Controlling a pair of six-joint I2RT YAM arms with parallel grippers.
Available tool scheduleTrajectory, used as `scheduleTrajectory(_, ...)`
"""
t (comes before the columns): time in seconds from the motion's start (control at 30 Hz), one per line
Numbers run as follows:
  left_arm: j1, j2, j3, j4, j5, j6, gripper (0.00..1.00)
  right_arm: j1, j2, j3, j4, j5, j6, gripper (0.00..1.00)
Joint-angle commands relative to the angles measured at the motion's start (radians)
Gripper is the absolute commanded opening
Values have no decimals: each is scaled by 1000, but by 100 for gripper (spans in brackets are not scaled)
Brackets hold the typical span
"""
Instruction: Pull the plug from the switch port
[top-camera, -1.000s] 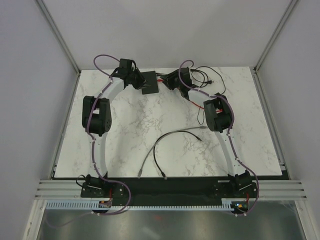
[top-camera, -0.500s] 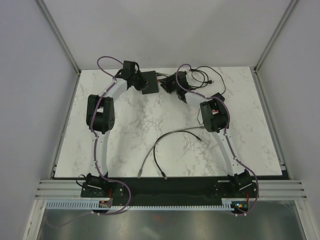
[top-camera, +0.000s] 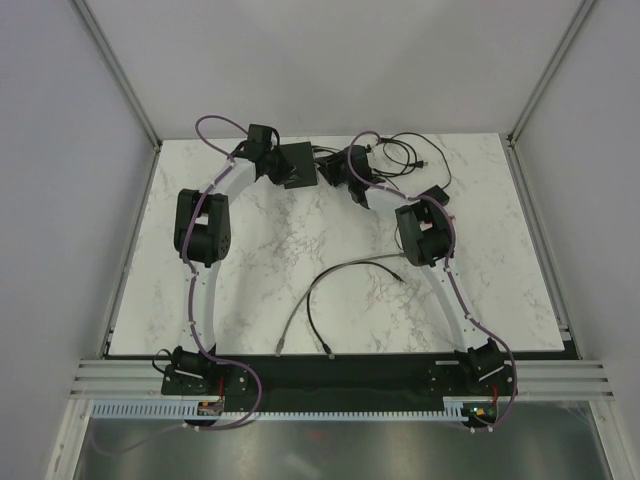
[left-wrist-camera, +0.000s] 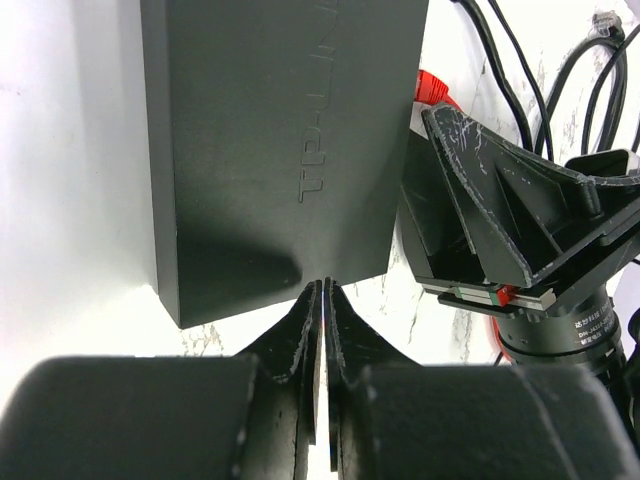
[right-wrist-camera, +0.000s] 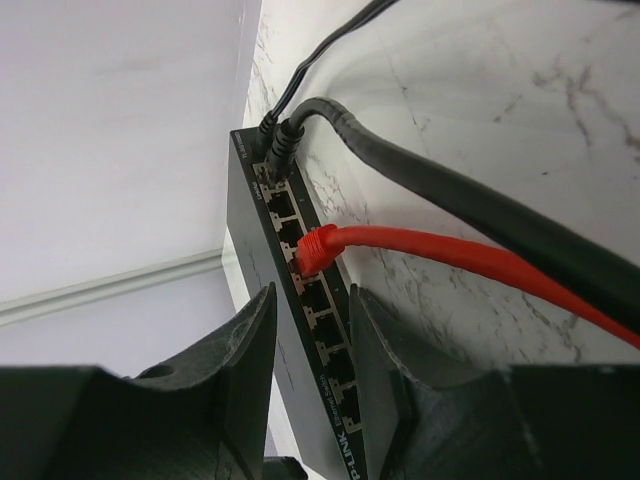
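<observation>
Closest to me, at about 6 o'clock on the tabletop (top-camera: 250, 270), lie a loose grey cable (top-camera: 287, 330) and a loose black cable (top-camera: 312, 318). They curve across each other, and their far ends are too small for me to make out.

Farther back, both arms reach in to the switch (top-camera: 298, 165), which lies flat near 12 o'clock at the far edge. The left gripper (top-camera: 272, 163) is on its 9 o'clock side and the right gripper (top-camera: 336, 172) is on its 3 o'clock side. From above, the right gripper hides the sockets and the plug.

In the left wrist view, the left gripper (left-wrist-camera: 322, 292) has its fingers pressed together with nothing between them. The tips sit right at the edge of the switch (left-wrist-camera: 270, 150). I cannot tell if they touch it. Only a bit of the red plug (left-wrist-camera: 432, 88) peeks out behind the right gripper (left-wrist-camera: 500, 230).

In the right wrist view, the right gripper (right-wrist-camera: 312, 305) is partly open, holding nothing. The socket edge of the switch (right-wrist-camera: 322, 335) runs between its fingers. The red plug (right-wrist-camera: 315, 247) sits in a socket, just past the fingertips. Its red cable (right-wrist-camera: 450, 260) is cut off at the picture edge. A thick black cable (right-wrist-camera: 440, 190) crosses just behind it.

At about 1 o'clock, thin black cords (top-camera: 410, 150) loop on the tabletop.
</observation>
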Motion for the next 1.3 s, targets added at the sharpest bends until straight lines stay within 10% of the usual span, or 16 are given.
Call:
scheduleTrajectory(0.0,-2,26,38,-16,-29,12,9,11,29,39,8,54,36,43)
scheduleTrajectory(1.27,-1,48,21,-69,-22,4,6,31,117,93,-69,101,85,29)
